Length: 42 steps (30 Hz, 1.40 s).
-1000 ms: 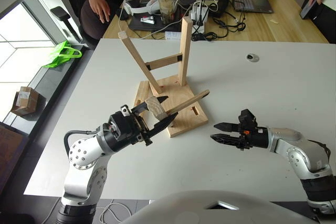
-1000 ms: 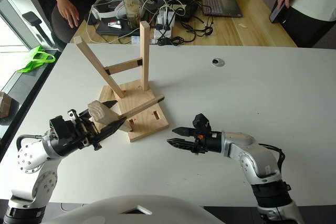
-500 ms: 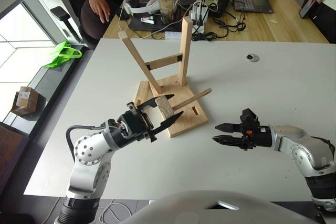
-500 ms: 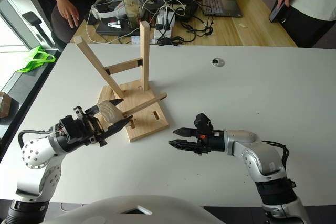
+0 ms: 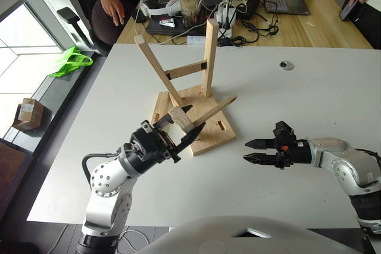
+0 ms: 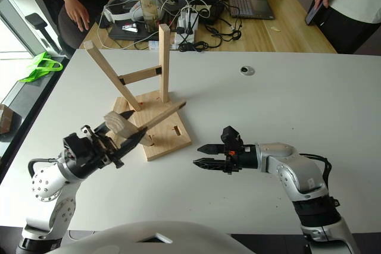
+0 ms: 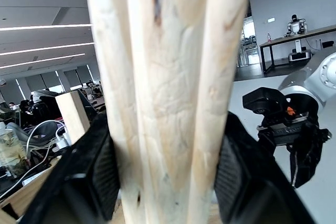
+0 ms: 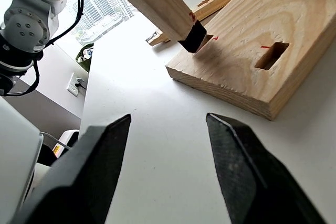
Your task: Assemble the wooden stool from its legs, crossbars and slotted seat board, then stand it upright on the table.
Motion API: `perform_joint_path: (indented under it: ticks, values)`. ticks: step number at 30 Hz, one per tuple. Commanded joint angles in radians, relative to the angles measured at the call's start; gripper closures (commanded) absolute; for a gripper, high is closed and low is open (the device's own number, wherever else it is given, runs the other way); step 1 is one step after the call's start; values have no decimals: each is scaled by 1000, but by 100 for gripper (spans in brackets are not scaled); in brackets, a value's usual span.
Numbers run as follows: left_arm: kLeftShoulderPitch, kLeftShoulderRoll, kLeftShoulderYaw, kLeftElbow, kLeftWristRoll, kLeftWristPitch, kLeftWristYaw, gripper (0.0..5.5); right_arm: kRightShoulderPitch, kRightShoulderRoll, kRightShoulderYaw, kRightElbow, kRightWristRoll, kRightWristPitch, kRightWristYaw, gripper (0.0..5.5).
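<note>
Two grippers sit over the near part of the worktop [image 5: 309, 99]. The right gripper [image 5: 246, 150] hovers just above the surface at near right, jaws set wide and holding nothing, apart from the seat board [image 5: 209, 137]. The left gripper [image 5: 196, 116] at near left is clamped on the thick end of a loose wooden leg part [image 5: 218, 106]. This part slants up and to the right over the board. Its far tip touches nothing.

The seat board lies flat near the middle of the worktop with an open slot [image 5: 221, 126] facing up near its right edge. At the far side of the board, one upright leg [image 5: 209, 57] and one tilted leg [image 5: 156, 63] stand in it, joined by a crossbar [image 5: 186, 69].

Hazards from this position, as judged:

1. Misalignment. The held part stands at a steep slant, not square to the slot. Pressing it down at this angle would likely jam it or skid it across the board.
2. Board shift. Nothing braces the board. A sideways push from the left arm could slide it on the worktop.
3. Collision. The free end of the held part points to the right, past the standing pair. A swing toward the pair could lever the tilted leg out of its seat.
</note>
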State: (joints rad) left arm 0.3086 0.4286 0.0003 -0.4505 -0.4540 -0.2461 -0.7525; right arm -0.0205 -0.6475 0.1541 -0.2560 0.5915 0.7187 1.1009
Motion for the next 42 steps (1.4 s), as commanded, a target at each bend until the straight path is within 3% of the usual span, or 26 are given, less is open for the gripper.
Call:
perform_joint_path:
  ticks: [1,17,42]
  values:
    - [1,13,44,64,-35,0,-26,342,-19,-14,0,10,-10,-4,-1,281]
    - [-17,23,-35,-39,-59,72,-73,342,-33,-16,3,20,-9,-4,13,281]
    - [24,123,-20,63,86,-61,-153,342,-59,-59,9,15,6,30,73,281]
